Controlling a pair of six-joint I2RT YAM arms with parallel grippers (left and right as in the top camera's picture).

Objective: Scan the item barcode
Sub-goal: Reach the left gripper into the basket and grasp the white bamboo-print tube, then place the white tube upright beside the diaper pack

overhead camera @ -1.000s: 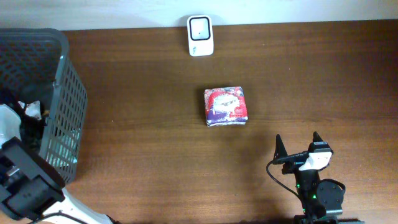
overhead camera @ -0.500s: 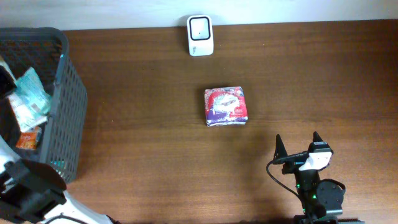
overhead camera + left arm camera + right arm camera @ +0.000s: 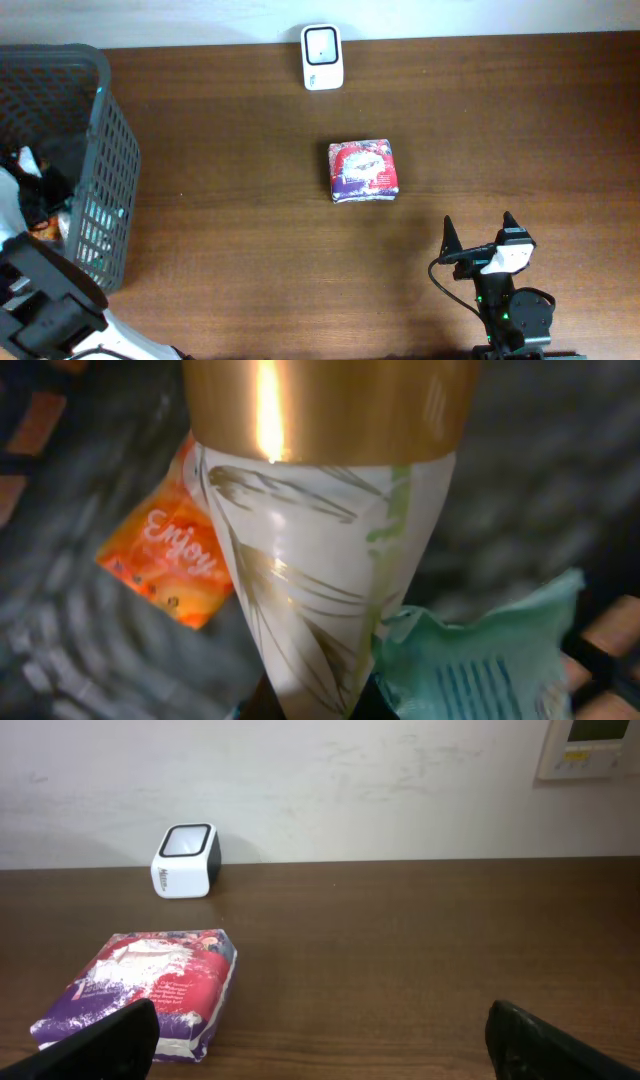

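In the left wrist view a white packet with leaf lines and a gold band [image 3: 320, 560] fills the middle. My left gripper [image 3: 318, 707] is shut on its narrow lower end, inside the grey basket [image 3: 110, 150]. From overhead the left gripper [image 3: 52, 165] shows only as a dark shape in the basket. The white barcode scanner [image 3: 322, 57] stands at the table's far edge, also seen in the right wrist view as the scanner [image 3: 185, 858]. My right gripper [image 3: 478, 232] is open near the front right, nothing between its fingers.
A red and purple packet [image 3: 364, 170] lies mid-table, ahead and left of the right gripper [image 3: 320, 1050]. In the basket, an orange sachet [image 3: 165, 565] and a teal packet [image 3: 480, 660] lie beside the held packet. The basket's mesh walls close in around the left gripper.
My left gripper has shut on the white and gold packet and shifted within the basket. The right arm, the scanner and the red packet have not moved.
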